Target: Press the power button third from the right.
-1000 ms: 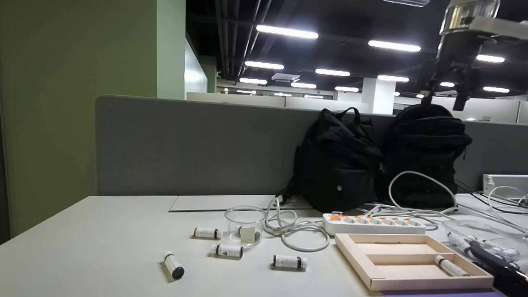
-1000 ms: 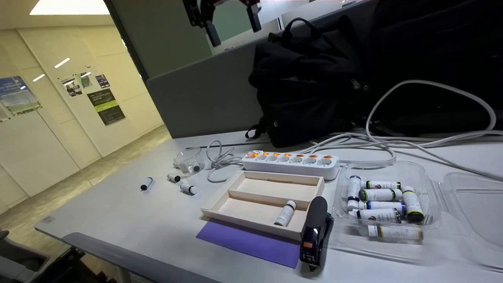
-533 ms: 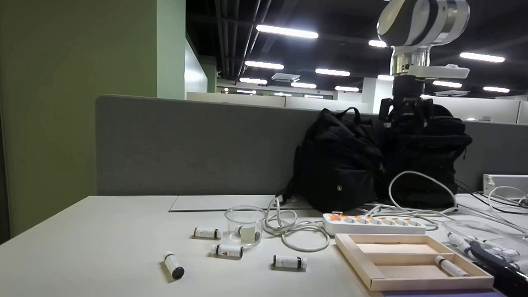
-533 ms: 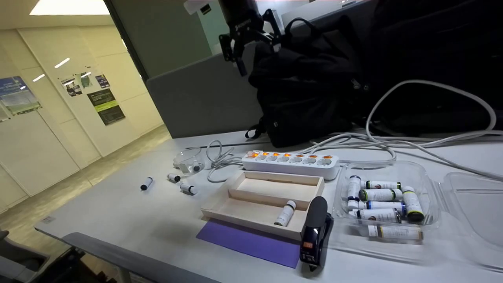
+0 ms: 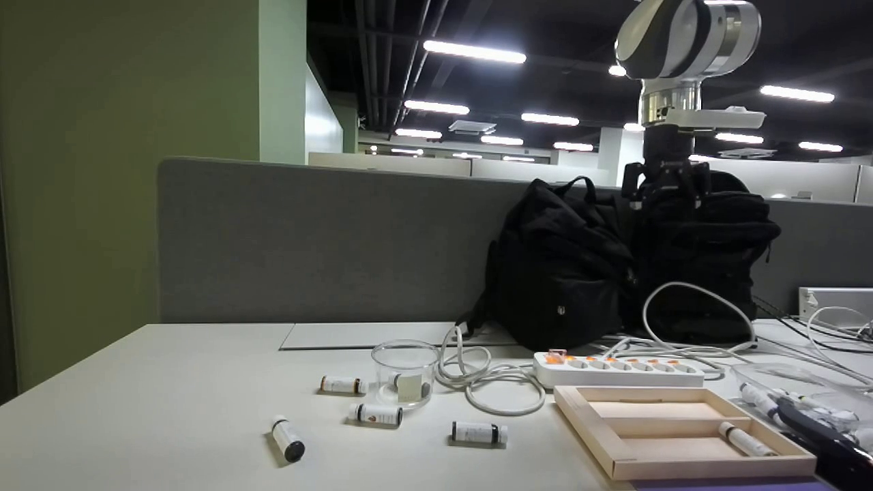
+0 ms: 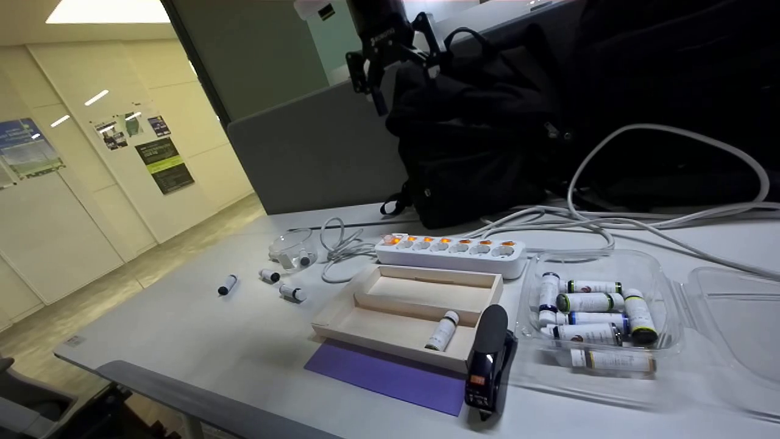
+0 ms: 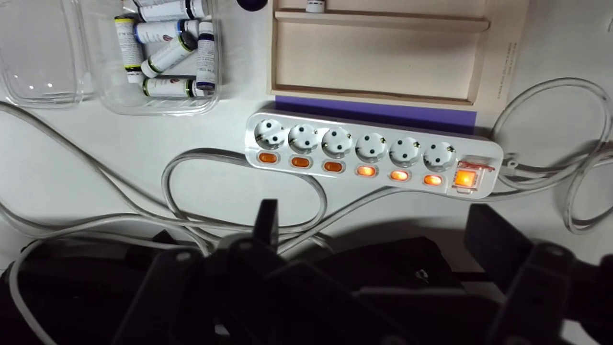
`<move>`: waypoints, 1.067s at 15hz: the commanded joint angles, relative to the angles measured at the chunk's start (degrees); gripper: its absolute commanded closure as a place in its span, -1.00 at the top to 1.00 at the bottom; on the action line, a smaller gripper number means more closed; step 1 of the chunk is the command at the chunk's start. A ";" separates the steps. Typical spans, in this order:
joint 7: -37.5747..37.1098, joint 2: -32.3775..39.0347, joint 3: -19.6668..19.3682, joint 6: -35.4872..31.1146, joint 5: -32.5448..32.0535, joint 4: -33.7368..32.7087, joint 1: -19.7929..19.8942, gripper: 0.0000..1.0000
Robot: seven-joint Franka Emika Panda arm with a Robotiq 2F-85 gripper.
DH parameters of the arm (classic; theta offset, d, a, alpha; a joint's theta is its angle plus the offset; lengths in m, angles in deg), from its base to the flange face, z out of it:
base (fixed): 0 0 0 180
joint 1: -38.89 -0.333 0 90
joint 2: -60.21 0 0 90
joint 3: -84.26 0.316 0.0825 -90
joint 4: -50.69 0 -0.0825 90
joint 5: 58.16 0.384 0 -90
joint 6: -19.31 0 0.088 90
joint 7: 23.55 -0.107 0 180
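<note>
The white power strip (image 6: pixel 451 256) lies behind the wooden tray in both exterior views (image 5: pixel 617 376) and runs across the wrist view (image 7: pixel 373 155), turned end for end there. The power button (image 6: pixel 464 241), third from the right in the exterior views, is small, reddish-orange and unlit. It also shows in an exterior view (image 5: pixel 633 361) and as third from the left in the wrist view (image 7: pixel 334 166). Three rocker switches beside it and the square main switch (image 7: pixel 465 178) are lit. My gripper (image 7: pixel 373 209) is open and empty, high above the table near the backpacks (image 6: pixel 406 91) (image 5: pixel 666 204).
The wooden tray (image 6: pixel 334 322) holds one vial, with a black stapler-like tool (image 6: pixel 490 360) beside it. A clear box (image 6: pixel 661 305) holds several vials. White cables (image 6: pixel 585 183) loop near the strip. Black backpacks (image 5: pixel 559 273) (image 5: pixel 702 259) stand behind. A clear cup (image 5: pixel 406 348) is at left.
Over the last second the arm has come lower, and the gripper has turned and moved over nearer the strip. In the last half second it shifts only slightly. The switches look the same.
</note>
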 commanded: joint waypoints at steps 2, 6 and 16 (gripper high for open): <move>0.32 6.18 1.92 -2.30 2.93 -4.10 1.26 0.46; 0.08 12.44 3.32 -11.41 4.97 -4.88 1.58 -0.11; -1.29 22.64 2.39 -18.57 0.10 -7.86 0.52 -1.00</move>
